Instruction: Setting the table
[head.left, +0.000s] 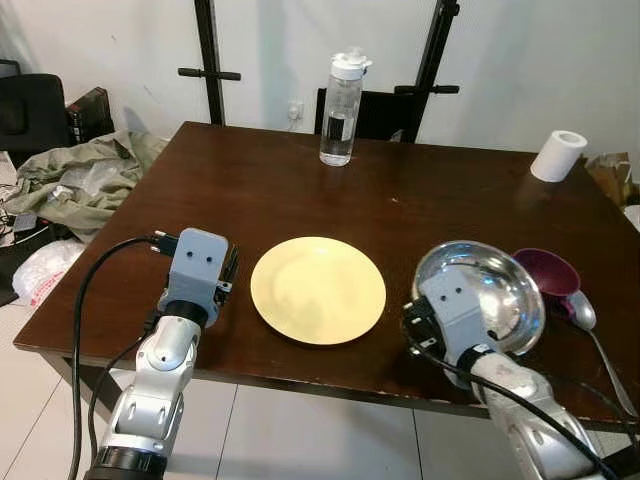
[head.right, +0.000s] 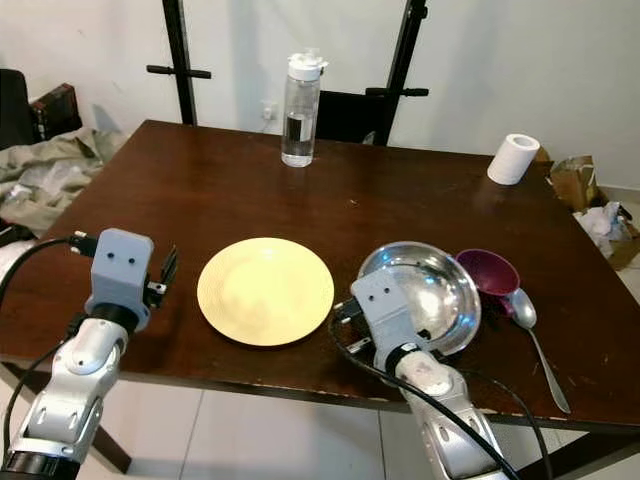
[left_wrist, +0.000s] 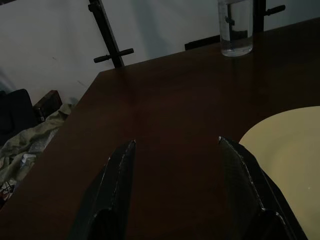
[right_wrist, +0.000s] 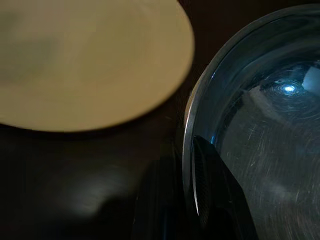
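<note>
- Left eye view: a brown table (head.left: 300, 180) holds a yellow plate (head.left: 318, 289) near the front edge. A shiny metal bowl (head.left: 495, 285) sits to the right of the plate, a little apart from it. A purple cup (head.left: 548, 272) touches the bowl's right side, and a spoon (head.left: 598, 345) lies just beside the cup. A water bottle (head.left: 342, 108) stands at the far side, and a paper roll (head.left: 558, 155) stands at the far right corner.
- Right eye view: the left gripper (head.right: 166, 268) hangs over the table just left of the plate. The right gripper (head.right: 400, 300) is at the bowl's near left rim.
- Left wrist view: the left gripper's two black fingers (left_wrist: 117, 185) are spread wide with nothing between them. The plate's edge is just beside one finger.
- Right wrist view: the right gripper has one finger (right_wrist: 215, 195) inside the bowl and the other outside, so it pinches the rim. The plate lies close by.
</note>
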